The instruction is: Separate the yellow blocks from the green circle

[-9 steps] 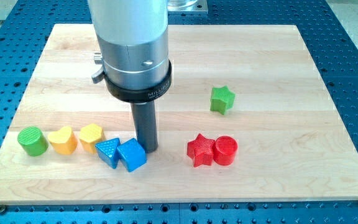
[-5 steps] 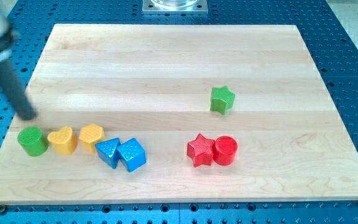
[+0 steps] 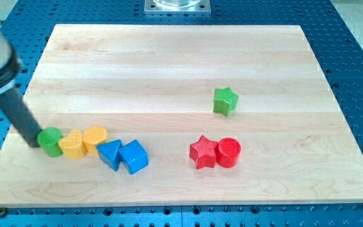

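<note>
The green circle [image 3: 51, 141] sits at the view's lower left, pressed against the yellow heart [image 3: 74, 144]. The yellow hexagon [image 3: 94, 137] touches the heart's right side. The three form a tight row. My tip [image 3: 29, 139] rests on the board just left of the green circle, touching its left side. The rod slants up to the view's upper left.
A blue triangle [image 3: 110, 154] and a blue cube [image 3: 134, 156] sit right of the yellow hexagon, close together. A red star [image 3: 203, 152] and a red cylinder [image 3: 228, 152] touch at lower centre-right. A green star [image 3: 225, 101] stands alone. The wooden board [image 3: 181, 57] lies on a blue perforated table.
My tip left the blue cube, swung to the far left, then moved level to the green circle's left side. The green circle and yellow heart have slid right, closing up against the yellow hexagon.
</note>
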